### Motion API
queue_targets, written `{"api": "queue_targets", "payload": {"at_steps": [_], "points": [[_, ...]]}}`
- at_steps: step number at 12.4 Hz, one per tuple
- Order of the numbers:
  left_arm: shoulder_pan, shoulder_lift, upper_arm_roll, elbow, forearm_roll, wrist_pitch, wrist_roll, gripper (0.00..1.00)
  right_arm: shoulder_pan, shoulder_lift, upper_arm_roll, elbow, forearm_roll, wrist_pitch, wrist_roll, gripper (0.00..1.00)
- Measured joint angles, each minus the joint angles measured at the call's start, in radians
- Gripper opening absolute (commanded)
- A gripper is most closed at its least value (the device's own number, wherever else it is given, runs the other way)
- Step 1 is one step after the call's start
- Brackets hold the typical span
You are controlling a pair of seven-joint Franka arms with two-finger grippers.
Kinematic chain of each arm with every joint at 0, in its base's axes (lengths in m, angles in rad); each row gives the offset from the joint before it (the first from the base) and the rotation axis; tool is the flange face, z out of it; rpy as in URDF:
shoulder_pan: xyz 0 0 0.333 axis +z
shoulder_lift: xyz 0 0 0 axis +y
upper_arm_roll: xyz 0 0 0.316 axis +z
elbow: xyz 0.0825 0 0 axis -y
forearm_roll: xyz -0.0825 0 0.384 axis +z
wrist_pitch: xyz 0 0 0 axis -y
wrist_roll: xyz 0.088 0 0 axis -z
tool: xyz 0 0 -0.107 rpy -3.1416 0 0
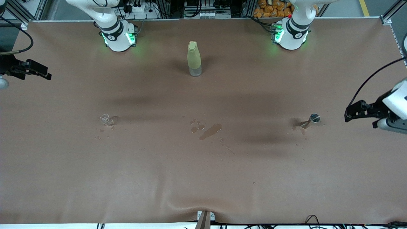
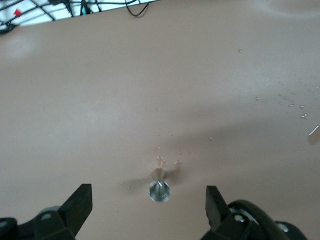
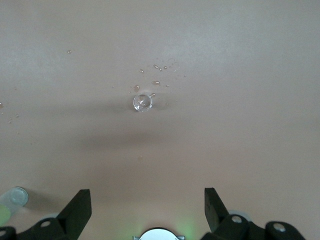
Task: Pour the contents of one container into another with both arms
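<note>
A small clear glass (image 1: 106, 120) (image 3: 142, 102) stands toward the right arm's end of the table. A small silvery cup (image 1: 310, 120) (image 2: 160, 190) stands toward the left arm's end. My left gripper (image 1: 347, 115) (image 2: 148, 206) hangs over the table edge at its own end. It is open and holds nothing; in the left wrist view the silvery cup shows between its fingers (image 2: 80, 204), lower down on the table. My right gripper (image 1: 47, 75) (image 3: 147, 207) hangs open and holds nothing over the table edge at its end, apart from the clear glass.
An olive-green bottle (image 1: 194, 58) (image 3: 12, 201) with a clear bottom stands upright between the two arm bases. A spill (image 1: 210, 131) and droplets wet the brown cloth (image 1: 203, 178) midway between the glass and the cup. Droplets also lie round both.
</note>
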Motion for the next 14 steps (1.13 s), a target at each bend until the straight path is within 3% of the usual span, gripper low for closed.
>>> {"api": "queue_targets", "payload": {"at_steps": [6, 14], "points": [[-0.070, -0.187, 0.018, -0.105, 0.001, -0.200, -0.091, 1.00, -0.073, -0.001, 0.073, 0.036, 0.000, 0.006, 0.000, 1.00], [-0.108, -0.190, 0.031, -0.088, 0.001, -0.272, -0.168, 1.00, -0.081, -0.001, 0.088, 0.058, -0.001, 0.005, 0.000, 1.00]]}}
